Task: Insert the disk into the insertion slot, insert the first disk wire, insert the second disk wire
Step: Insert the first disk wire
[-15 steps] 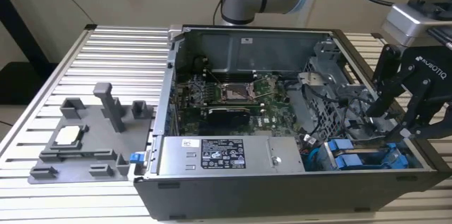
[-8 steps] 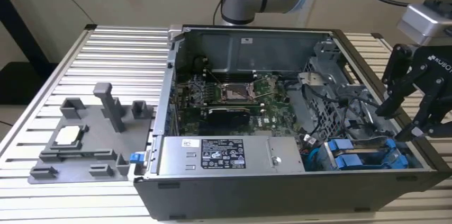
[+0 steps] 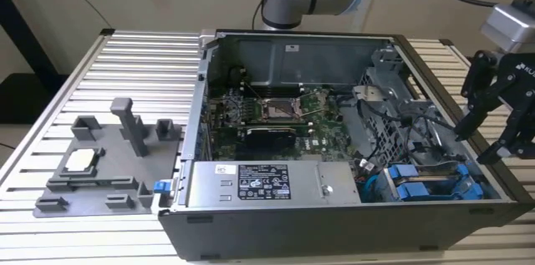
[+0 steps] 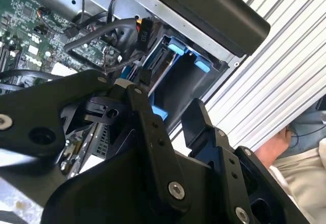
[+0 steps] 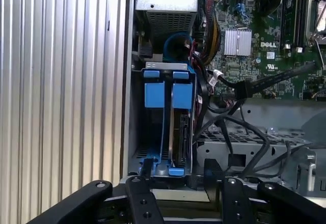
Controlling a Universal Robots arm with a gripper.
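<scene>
Ribbed table (image 3: 125, 64) carries case (image 3: 334, 227); slot (image 5: 165, 66) holds disk (image 5: 180, 132).

Two blue carriers (image 5: 154, 94) (image 5: 182, 94), one computer case (image 3: 334, 235)

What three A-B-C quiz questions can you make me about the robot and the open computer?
1. Where in the computer case do the blue-framed drives sit?
A. in the middle
B. in a corner at the exterior view's right
C. outside it

2. How many blue-framed drives stand in the drive bay?
A. one
B. two
C. four

3. How is the gripper?
A. open, holding nothing
B. shut on a drive
C. shut on a cable

Answers:
1 B: in the exterior view the blue shows in that corner.
2 B: the first wrist view shows two blue tabs side by side.
3 A: in the first wrist view its fingers stand apart with nothing between them.
</scene>
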